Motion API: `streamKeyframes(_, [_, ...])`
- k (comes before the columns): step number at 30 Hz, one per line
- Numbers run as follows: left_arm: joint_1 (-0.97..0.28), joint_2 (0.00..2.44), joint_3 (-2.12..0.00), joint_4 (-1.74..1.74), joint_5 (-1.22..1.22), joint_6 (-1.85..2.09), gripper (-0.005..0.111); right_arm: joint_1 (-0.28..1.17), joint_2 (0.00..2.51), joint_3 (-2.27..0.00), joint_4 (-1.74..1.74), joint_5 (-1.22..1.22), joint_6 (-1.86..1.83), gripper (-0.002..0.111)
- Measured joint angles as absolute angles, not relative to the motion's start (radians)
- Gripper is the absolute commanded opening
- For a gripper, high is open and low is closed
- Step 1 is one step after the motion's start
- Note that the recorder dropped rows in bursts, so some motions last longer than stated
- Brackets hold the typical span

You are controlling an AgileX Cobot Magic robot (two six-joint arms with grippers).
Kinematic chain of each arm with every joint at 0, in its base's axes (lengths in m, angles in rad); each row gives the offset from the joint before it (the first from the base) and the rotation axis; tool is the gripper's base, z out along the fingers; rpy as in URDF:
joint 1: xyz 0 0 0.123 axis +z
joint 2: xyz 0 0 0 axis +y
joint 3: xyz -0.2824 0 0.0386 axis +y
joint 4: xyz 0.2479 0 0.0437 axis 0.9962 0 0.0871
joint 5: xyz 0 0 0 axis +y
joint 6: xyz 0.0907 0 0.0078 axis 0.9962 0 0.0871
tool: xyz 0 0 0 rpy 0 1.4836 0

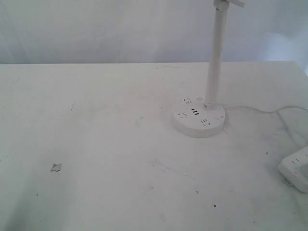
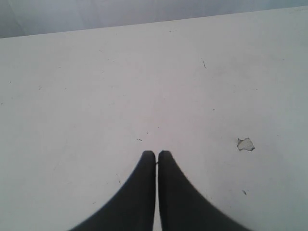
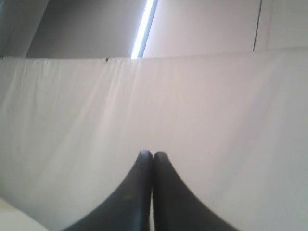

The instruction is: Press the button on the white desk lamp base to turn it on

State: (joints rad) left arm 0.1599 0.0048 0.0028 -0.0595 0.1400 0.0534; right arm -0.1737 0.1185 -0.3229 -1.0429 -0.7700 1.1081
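The white desk lamp base (image 1: 199,117), a round flat disc with socket holes and dark USB slots, stands right of centre on the white table, its tall white pole (image 1: 215,57) rising out of the top of the exterior view. A small round button (image 1: 219,116) shows near the disc's right rim. Neither arm appears in the exterior view. My left gripper (image 2: 156,153) is shut, empty, over bare tabletop far from the lamp. My right gripper (image 3: 152,154) is shut too, empty, facing a white cloth backdrop; the lamp is out of both wrist views.
A rectangular white power strip (image 1: 296,170) lies at the right edge, with a white cable (image 1: 274,112) running from the lamp base toward it. A small chip in the table surface (image 1: 56,167) sits at the left, also the chip (image 2: 245,144) beside my left fingers.
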Motion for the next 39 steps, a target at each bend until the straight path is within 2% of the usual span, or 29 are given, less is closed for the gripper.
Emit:
streamKeyframes(8, [0.16,0.005,0.003,-0.059,0.14,0.053,0.001,-0.174,0.478,-0.553,-1.413,-0.772,1.257,0.0])
streamKeyframes(13, [0.16,0.005,0.003,-0.059,0.14,0.053,0.001,-0.174,0.665,-0.581,-1.574,-0.768,1.369,0.0])
streamKeyframes(22, [0.16,0.005,0.003,-0.059,0.14,0.053,0.001,-0.155,0.899,-0.586,-1.634,-0.691,1.495,0.0])
streamKeyframes(27, [0.16,0.005,0.003,-0.059,0.14,0.053,0.001,-0.02,0.993,-0.586,-1.66,-0.507,1.539,0.0])
streamKeyframes(33, [0.16,0.005,0.003,-0.059,0.14,0.053,0.001,0.225,1.119,-0.586,-1.66,-0.179,1.545,0.0])
streamKeyframes(39, [0.16,0.005,0.003,-0.059,0.14,0.053,0.001,0.321,1.292,-0.623,-1.658,0.049,1.547,0.0])
